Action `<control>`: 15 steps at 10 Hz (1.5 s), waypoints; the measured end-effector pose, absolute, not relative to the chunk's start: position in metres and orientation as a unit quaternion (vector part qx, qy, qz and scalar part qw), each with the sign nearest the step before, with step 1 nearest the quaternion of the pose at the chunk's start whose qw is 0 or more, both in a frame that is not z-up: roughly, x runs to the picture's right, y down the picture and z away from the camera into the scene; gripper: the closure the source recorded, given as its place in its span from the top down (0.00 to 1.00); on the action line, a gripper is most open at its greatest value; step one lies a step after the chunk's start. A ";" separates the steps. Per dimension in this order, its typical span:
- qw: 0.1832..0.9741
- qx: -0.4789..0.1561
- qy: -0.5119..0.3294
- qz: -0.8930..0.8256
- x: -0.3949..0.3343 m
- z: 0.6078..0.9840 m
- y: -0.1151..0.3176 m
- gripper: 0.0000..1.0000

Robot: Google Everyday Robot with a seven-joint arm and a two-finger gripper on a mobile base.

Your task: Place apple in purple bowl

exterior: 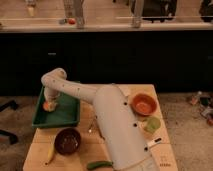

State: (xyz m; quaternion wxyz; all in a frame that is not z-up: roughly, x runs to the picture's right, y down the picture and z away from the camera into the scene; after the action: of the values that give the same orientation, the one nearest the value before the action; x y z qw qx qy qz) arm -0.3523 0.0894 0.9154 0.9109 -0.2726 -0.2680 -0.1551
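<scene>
In green tray, my gripper right at apple; it's closing. Purple bowl on table, well apart.

Dark counter front under a pale top, speckled grey floor, perhaps chair legs at left.
</scene>
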 end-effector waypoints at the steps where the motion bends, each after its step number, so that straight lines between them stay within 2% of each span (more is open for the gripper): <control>1: 0.911 -0.272 -0.270 -0.153 -0.350 0.916 0.089 0.34; 3: 0.910 -0.272 -0.274 -0.150 -0.349 0.916 0.089 0.12; 5: 0.910 -0.270 -0.276 -0.150 -0.347 0.916 0.089 0.00; 11: 0.915 -0.252 -0.273 -0.161 -0.347 0.897 0.083 0.00; 15: 0.918 -0.236 -0.267 -0.172 -0.343 0.871 0.070 0.00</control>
State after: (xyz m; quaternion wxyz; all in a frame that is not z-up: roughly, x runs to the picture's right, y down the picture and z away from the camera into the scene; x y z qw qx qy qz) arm -0.3430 0.0699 0.8707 0.9183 -0.2361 -0.2671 -0.1723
